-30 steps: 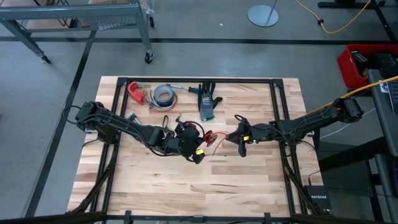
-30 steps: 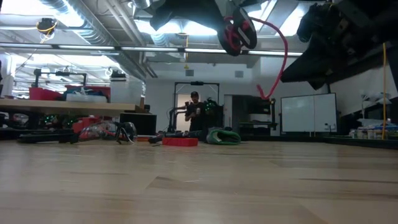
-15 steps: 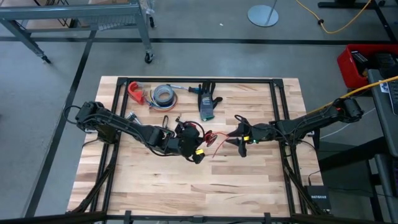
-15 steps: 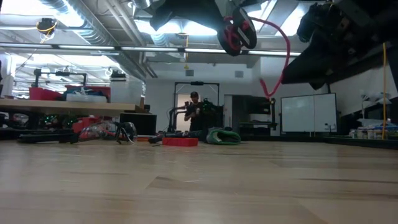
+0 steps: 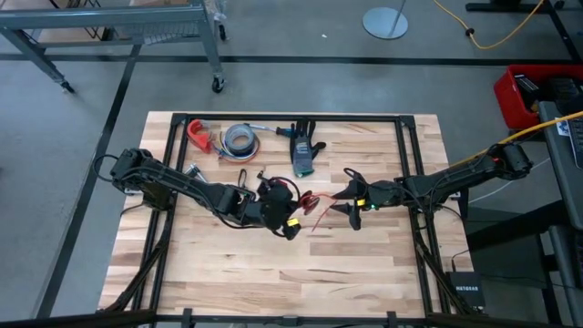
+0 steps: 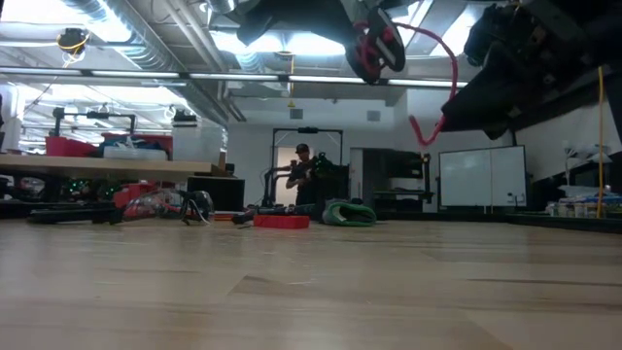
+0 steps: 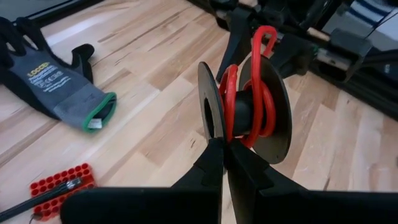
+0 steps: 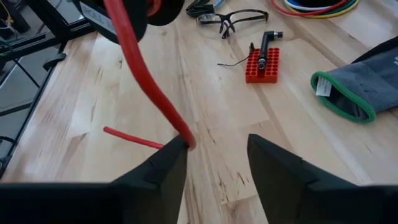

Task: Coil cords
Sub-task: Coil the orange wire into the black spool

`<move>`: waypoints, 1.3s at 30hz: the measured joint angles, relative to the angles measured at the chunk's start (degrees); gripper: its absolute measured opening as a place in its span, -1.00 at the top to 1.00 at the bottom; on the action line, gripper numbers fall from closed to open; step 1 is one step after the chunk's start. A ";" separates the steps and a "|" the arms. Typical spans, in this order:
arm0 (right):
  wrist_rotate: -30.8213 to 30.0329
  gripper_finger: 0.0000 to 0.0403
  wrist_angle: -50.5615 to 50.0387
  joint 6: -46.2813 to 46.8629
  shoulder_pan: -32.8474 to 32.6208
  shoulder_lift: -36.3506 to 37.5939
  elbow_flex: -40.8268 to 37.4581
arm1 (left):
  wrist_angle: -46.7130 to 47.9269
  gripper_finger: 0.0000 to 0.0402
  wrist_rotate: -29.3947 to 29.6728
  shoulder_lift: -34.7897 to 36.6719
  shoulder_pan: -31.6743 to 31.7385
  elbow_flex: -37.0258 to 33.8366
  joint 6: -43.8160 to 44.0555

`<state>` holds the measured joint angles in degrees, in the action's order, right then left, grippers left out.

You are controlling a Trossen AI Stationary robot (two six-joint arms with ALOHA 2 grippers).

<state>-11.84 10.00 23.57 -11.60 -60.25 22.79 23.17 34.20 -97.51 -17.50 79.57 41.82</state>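
Note:
A black spool (image 7: 245, 115) wound with red cord (image 7: 261, 93) hangs above the table's middle, held by my shut left gripper (image 7: 222, 152) (image 5: 284, 202). From the spool, a free length of the red cord (image 8: 146, 74) arcs across to my right gripper (image 8: 217, 146) (image 5: 335, 202). That gripper stands open just right of the spool. The cord's end (image 8: 127, 134) sticks out past one finger. In the low view the spool (image 6: 374, 44) and the cord's loop (image 6: 442, 87) hang high off the table. My left gripper is shut on the spool's lower rim (image 7: 216, 138), with the fingers coming up at it from below and behind. Which flange they have, the fingers themselves hide. The spool is lifted clear, its flanges upright. My right gripper does not pinch the cord. The cord (image 8: 185, 138) only lies against the tip of one finger.
A grey glove with a green cuff (image 5: 303, 155) (image 8: 354, 87), a tape roll (image 5: 240, 138) and a red clamp (image 5: 199, 135) lie along the far edge. A red bit holder (image 8: 260, 65) and safety glasses (image 8: 239, 18) lie left of centre. The near half of the table is bare wood.
My right gripper has opened and let go of the red cord without moving away. The cord's hooked free end has sprung up a little. The left gripper has kept still with the spool.

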 joint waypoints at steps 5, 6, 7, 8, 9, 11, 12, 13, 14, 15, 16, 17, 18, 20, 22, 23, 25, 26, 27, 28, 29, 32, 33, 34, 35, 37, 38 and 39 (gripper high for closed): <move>0.02 0.37 0.64 0.03 0.00 0.00 0.00 | -1.51 1.00 -0.04 -0.01 0.00 0.00 -0.25; 0.02 0.42 0.64 0.03 0.00 0.00 0.00 | -1.92 1.00 -0.05 -0.02 0.01 0.00 -0.24; 0.02 0.48 0.65 0.04 0.00 0.00 0.00 | -2.11 1.00 -0.04 -0.02 0.00 0.00 -0.25; 0.02 0.53 0.65 0.07 0.00 0.00 0.00 | -2.25 1.00 -0.04 -0.02 0.00 0.00 -0.26; 0.03 0.59 0.65 0.08 0.00 0.00 0.00 | -2.44 1.00 -0.04 -0.02 0.00 0.00 -0.26; 0.03 0.70 0.65 0.13 0.00 0.00 0.00 | -2.86 1.00 -0.05 -0.02 0.00 0.00 -0.26; 0.03 0.76 0.63 0.13 0.00 0.00 0.00 | -2.87 1.00 -0.04 -0.02 0.00 0.00 -0.26; 0.04 0.82 0.63 0.13 0.00 0.00 0.00 | -2.87 1.00 -0.04 -0.02 0.00 0.00 -0.26; 0.04 0.88 0.63 0.13 0.00 0.00 0.00 | -2.91 1.00 -0.04 -0.02 0.00 0.00 -0.26; 0.04 0.93 0.63 0.13 0.00 0.00 0.02 | -2.90 1.00 -0.04 -0.02 0.00 0.00 -0.26; 0.04 0.95 0.63 0.13 0.00 0.00 0.00 | -2.87 1.00 -0.04 -0.02 0.00 0.00 -0.26; 0.04 0.96 0.61 0.13 0.00 0.00 0.00 | -2.87 1.00 -0.04 -0.02 0.00 0.00 -0.26; 0.04 0.95 0.61 0.15 0.00 0.00 0.00 | -2.87 1.00 -0.04 -0.02 0.00 0.00 -0.26; 0.04 0.92 0.61 0.16 0.00 0.00 0.00 | -2.90 1.00 -0.04 -0.02 0.00 0.00 -0.26; 0.04 0.93 0.61 0.17 0.00 0.00 0.00 | -2.87 1.00 -0.04 -0.02 0.00 0.00 -0.26; 0.04 0.95 0.61 0.16 0.00 0.00 0.01 | -2.87 1.00 -0.04 -0.02 0.00 0.00 -0.26; 0.04 0.97 0.61 0.16 0.00 0.00 0.01 | -2.94 1.00 -0.02 -0.02 0.00 0.00 -0.26; 0.04 0.97 0.61 0.17 0.00 0.00 0.02 | -3.05 1.00 -0.02 -0.02 0.00 0.00 -0.26; 0.04 0.97 0.61 0.36 0.00 0.00 0.02 | -3.19 1.00 -0.02 -0.02 0.00 0.00 -0.26; 0.04 0.97 0.61 0.77 0.00 0.00 0.01 | -3.33 1.00 -0.02 -0.02 0.00 0.00 -0.26; 0.04 0.97 0.61 1.40 0.00 0.00 0.02 | -3.54 1.00 -0.02 -0.02 0.00 0.00 -0.26; -0.79 0.98 0.67 1.78 0.01 -0.37 0.02 | -4.66 1.00 0.00 -0.02 0.00 0.00 -0.30; -0.89 0.98 0.64 1.93 0.00 -0.67 0.04 | -5.23 1.00 -0.02 -0.02 0.00 0.00 -0.49; -0.99 0.98 0.57 2.19 0.00 -1.13 0.04 | -5.77 1.00 0.02 -0.02 -0.03 0.00 -0.96; -1.09 0.98 0.78 2.98 0.00 -1.72 0.04 | -6.42 1.00 0.06 -0.02 -0.04 0.00 -1.56; -1.09 0.99 0.98 4.09 0.01 -3.12 0.04 | -7.18 1.00 0.54 -0.02 -0.04 0.00 -1.83; -1.08 0.99 1.52 4.50 0.00 -3.99 0.04 | -7.47 1.00 0.86 -0.02 -0.04 0.00 -2.06; -0.98 0.99 2.28 4.67 0.00 -4.85 0.04 | -7.95 1.00 1.02 -0.02 -0.04 0.00 -2.41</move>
<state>-12.82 12.29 28.24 -11.60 -65.10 22.83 15.21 35.22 -97.54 -17.54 79.57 39.41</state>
